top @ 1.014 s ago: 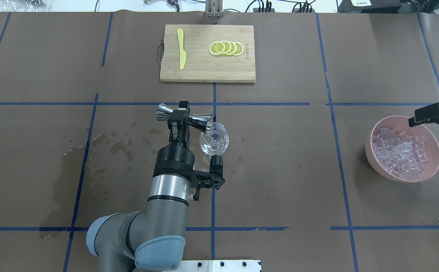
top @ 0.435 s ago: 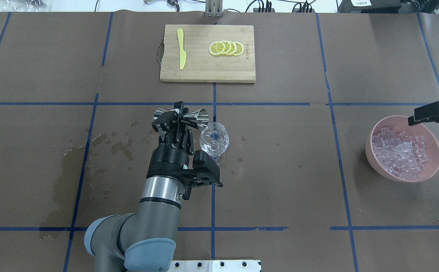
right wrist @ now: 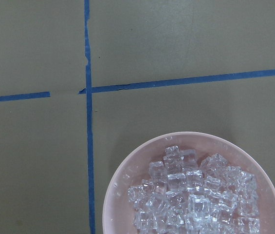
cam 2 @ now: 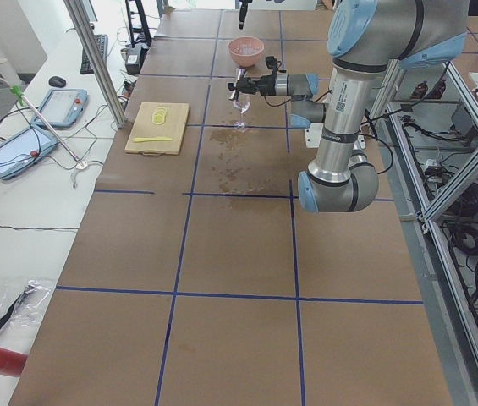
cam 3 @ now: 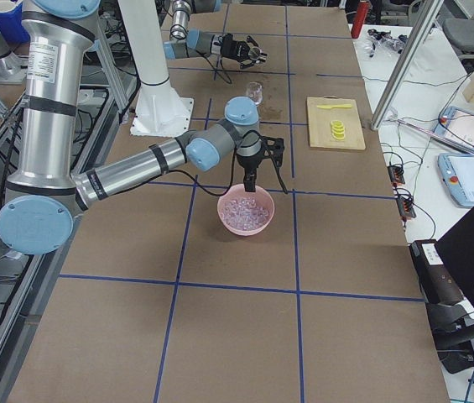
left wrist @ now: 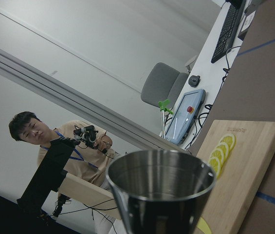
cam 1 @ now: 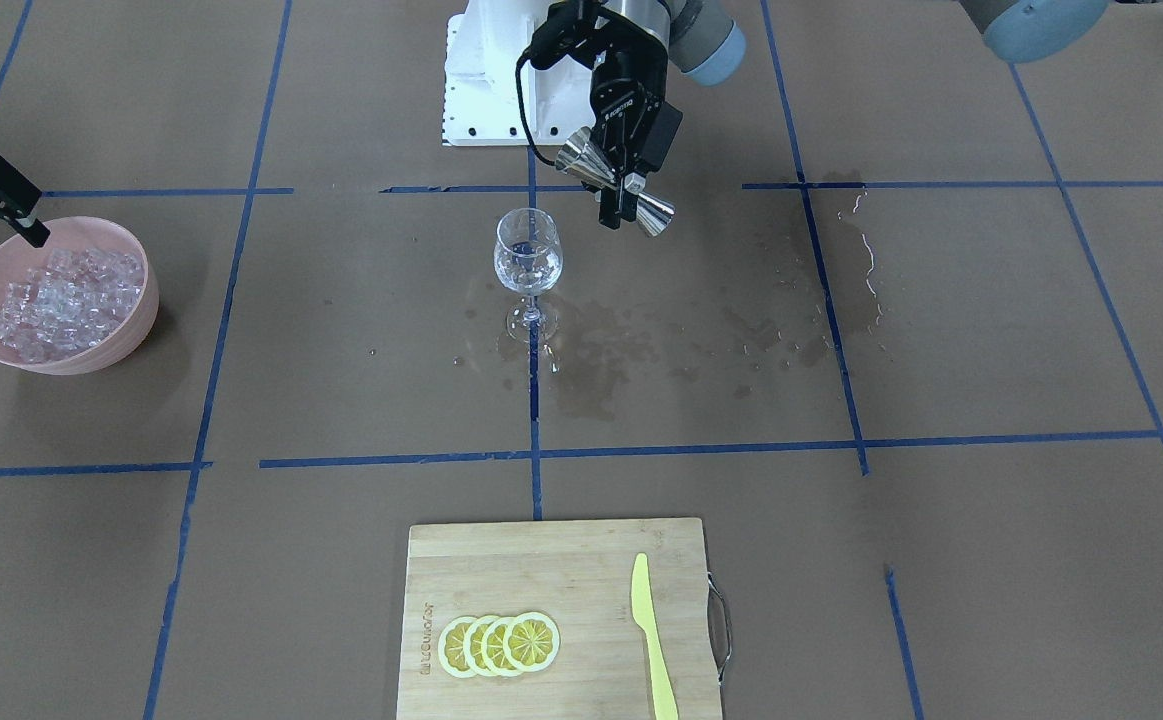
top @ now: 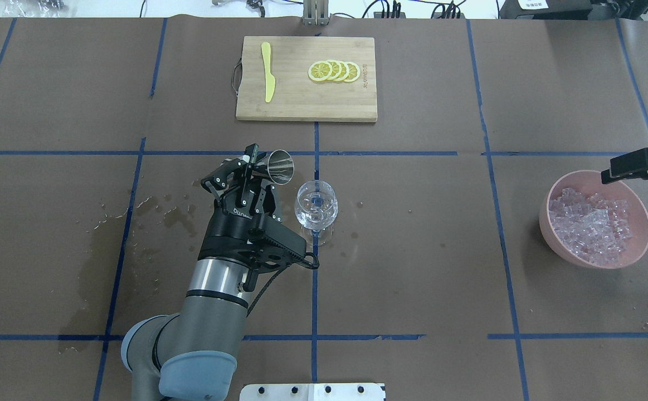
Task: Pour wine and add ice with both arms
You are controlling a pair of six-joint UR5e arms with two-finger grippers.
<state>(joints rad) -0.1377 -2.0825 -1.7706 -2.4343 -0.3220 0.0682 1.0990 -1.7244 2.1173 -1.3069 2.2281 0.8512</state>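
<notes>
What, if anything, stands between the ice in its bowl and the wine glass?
Nothing visible does. Between the ice in the pink bowl and the wine glass there is only brown paper and blue tape. The left gripper with its jigger is on the glass's far side.

Brown table paper [top: 413, 267] bears a blue tape grid [top: 503, 245] and dark wet stains [top: 101, 245]; bowl [cam 1: 91, 352] pink, ice [top: 591, 225] and glass [top: 316, 209] clear, board [top: 301, 100] pale wood, lemon slices [top: 334, 71] and knife [top: 268, 72] yellow, jigger [top: 280, 166] silver, left arm [top: 212, 312] grey with pale-blue caps.
</notes>
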